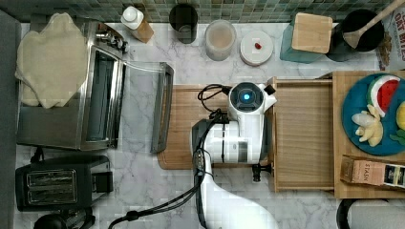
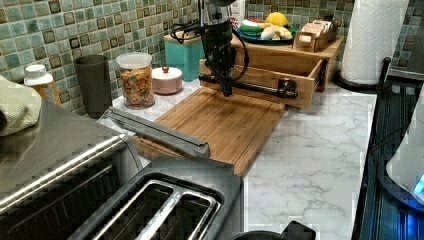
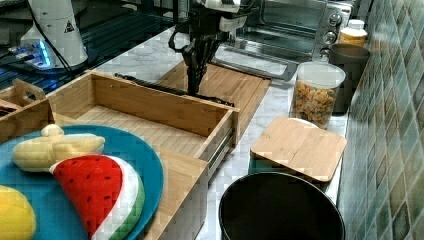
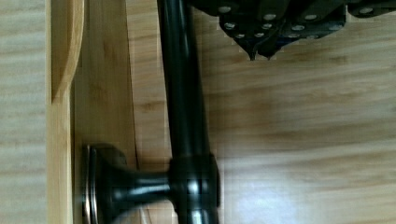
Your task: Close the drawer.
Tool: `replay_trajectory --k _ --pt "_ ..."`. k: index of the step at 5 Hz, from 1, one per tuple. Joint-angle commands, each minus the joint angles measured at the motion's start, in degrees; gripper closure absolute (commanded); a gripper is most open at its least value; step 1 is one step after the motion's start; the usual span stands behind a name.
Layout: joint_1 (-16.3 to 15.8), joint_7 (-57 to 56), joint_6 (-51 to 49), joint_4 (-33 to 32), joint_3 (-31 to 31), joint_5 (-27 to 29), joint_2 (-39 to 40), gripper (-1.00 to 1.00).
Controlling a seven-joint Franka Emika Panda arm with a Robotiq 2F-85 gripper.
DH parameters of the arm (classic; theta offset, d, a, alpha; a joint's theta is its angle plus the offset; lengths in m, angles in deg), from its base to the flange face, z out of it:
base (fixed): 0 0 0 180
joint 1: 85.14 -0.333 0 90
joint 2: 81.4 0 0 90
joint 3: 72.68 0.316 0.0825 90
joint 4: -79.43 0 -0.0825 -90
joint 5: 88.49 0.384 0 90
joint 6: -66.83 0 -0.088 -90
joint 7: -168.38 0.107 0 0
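Left view: the drawer (image 2: 260,76) stands pulled out of its cabinet (image 2: 300,52), with the hand (image 2: 226,90) just in front of its dark bar handle (image 2: 250,86).
Top view puts the open drawer (image 1: 302,136) between the cutting board (image 1: 184,124) on the top view's left and the cabinet top bearing the blue plate (image 1: 356,102) on the top view's right, all on the marble counter (image 1: 143,186). In the wrist view the hand's fingers (image 4: 254,46) sit pressed together, closed on nothing, over the cutting board just beside the handle (image 4: 182,93), apart from it. Right view shows the hand (image 3: 192,90) pointing down at the drawer's front panel (image 3: 160,107).
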State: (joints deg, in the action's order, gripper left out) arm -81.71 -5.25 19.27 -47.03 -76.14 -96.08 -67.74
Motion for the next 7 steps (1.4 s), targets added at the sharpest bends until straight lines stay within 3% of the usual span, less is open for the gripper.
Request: replay_trajectory --k 1,3,6,7 --pt "1.35 -2.29 5.48 -0.78 -2.38 -4.92 -3.7 1.0" --pt "5.28 -8.56 13.87 -2.24 -5.09 -5.04 -3.54 1.0" --pt "12.45 -20.7 1.13 10.91 -10.57 -4.37 2.21 1.0" --pt "15.36 -24.25 7.83 8.51 -12.84 -3.9 1.0 1.0"
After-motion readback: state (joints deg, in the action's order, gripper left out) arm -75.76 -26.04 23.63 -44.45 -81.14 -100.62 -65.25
